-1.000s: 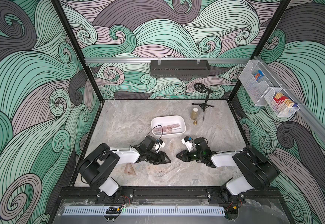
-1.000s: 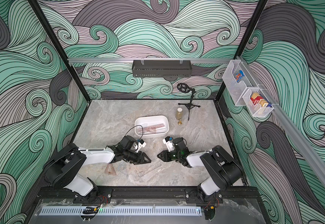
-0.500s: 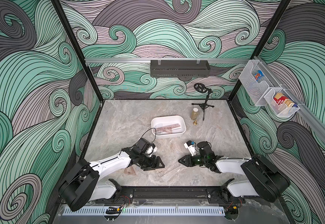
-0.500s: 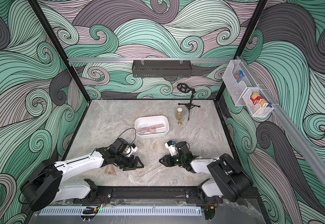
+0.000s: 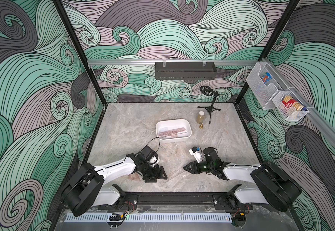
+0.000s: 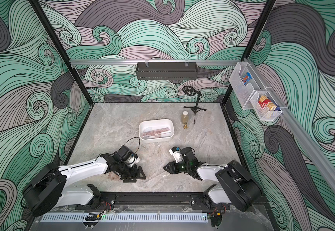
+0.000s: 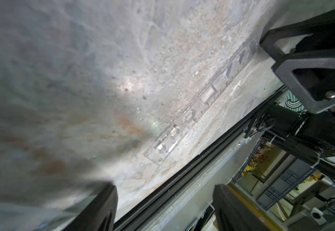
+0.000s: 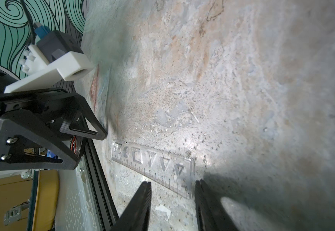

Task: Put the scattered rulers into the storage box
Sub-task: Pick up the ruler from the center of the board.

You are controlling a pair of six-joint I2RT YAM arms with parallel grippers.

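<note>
- Left pincer (image 7: 163,186): fingers wide apart, empty, low over the grey marble-look bench (image 5: 132,124).
- Right pincer (image 8: 172,182): fingers apart, unclamped; the clear plastic straight ruler (image 8: 152,166) lies flat at their tips.
- White rectangular plastic storage box (image 5: 174,139) sits mid-bench with tinted rulers (image 5: 172,132) inside.

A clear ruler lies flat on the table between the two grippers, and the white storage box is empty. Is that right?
No. The storage box is not empty: both top views show reddish rulers lying in it. The clear ruler does lie flat on the table between the left gripper and right gripper.
</note>
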